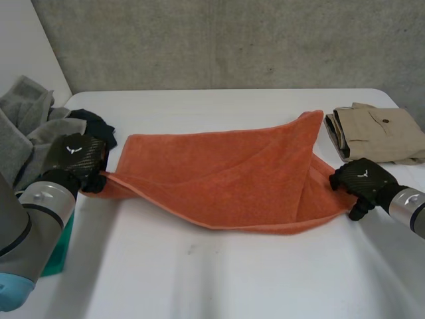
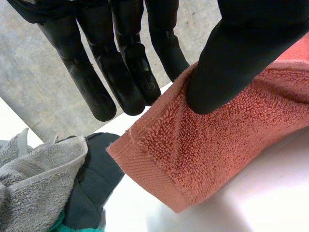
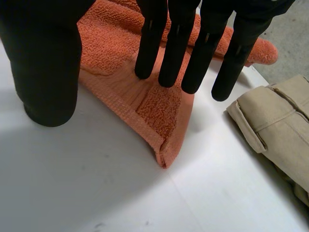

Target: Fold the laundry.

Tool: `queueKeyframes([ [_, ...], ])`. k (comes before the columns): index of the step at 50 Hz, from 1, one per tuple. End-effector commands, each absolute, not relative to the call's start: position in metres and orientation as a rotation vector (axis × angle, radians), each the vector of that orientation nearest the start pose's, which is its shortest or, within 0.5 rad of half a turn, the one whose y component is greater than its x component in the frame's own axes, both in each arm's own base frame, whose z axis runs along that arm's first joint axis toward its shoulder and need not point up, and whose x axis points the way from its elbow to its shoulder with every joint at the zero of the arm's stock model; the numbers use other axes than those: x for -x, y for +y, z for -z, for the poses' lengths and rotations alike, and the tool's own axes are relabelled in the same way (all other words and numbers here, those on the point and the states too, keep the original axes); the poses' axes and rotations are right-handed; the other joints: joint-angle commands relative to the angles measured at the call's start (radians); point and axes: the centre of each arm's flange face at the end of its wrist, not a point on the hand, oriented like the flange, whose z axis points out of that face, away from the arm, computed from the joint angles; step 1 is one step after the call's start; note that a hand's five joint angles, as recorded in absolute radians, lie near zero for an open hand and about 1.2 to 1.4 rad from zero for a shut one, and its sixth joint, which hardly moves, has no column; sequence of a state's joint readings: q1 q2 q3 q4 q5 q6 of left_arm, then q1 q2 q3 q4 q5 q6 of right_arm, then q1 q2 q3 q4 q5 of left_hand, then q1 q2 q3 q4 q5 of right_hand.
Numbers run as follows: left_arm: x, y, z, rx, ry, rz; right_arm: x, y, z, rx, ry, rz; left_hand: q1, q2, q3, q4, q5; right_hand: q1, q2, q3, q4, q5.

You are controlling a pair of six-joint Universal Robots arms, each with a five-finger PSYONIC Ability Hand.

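An orange towel (image 1: 226,176) lies loosely folded across the middle of the white table (image 1: 199,279). My left hand (image 1: 74,156) is at the towel's left corner. In the left wrist view its thumb (image 2: 241,58) presses the towel (image 2: 217,145) corner against the fingers (image 2: 120,72) behind it, and the corner is lifted off the table. My right hand (image 1: 365,179) is at the towel's right end. In the right wrist view its straight fingers (image 3: 149,43) hover over the folded corner of the towel (image 3: 159,106), with the thumb (image 3: 48,72) apart beside the edge.
Folded beige trousers (image 1: 382,133) lie just beyond my right hand, close to the towel's corner (image 3: 275,125). A pile of grey towels (image 1: 26,126), a dark garment (image 1: 99,126) and a teal cloth (image 1: 60,252) sits at the left edge by my left hand.
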State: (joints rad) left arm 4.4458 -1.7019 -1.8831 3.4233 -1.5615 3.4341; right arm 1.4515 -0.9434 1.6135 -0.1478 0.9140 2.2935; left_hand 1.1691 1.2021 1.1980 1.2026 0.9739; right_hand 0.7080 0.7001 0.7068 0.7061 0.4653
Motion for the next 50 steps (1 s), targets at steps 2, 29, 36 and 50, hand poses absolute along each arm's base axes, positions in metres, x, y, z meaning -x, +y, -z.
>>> queueKeyframes([
  [2, 0.204, -0.254, -0.205, -0.656, 2.302, 2.014, -0.153, -0.356, -0.106, 1.375, 2.161, 1.713, 0.227, 0.194, 0.198, 0.194, 0.248, 0.145, 0.153, 0.146, 0.147, 0.213],
  [29, 0.201, -0.253, -0.208, -0.654, 2.304, 1.996, -0.168, -0.378, -0.118, 1.353, 2.145, 1.815, 0.227, 0.194, 0.198, 0.194, 0.248, 0.688, 0.696, 0.689, 0.69, 0.756],
  [36, 0.194, -0.24, -0.216, -0.682, 2.328, 1.919, -0.16, -0.36, -0.142, 1.343, 2.225, 1.689, 0.227, 0.194, 0.198, 0.194, 0.248, 0.688, 0.696, 0.689, 0.69, 0.756],
  [50, 0.152, -0.163, -0.234, -1.136, 2.318, 1.334, -0.094, -0.271, -0.204, 1.761, 2.561, 0.972, 0.227, 0.194, 0.198, 0.194, 0.248, 0.688, 0.696, 0.689, 0.69, 0.756],
])
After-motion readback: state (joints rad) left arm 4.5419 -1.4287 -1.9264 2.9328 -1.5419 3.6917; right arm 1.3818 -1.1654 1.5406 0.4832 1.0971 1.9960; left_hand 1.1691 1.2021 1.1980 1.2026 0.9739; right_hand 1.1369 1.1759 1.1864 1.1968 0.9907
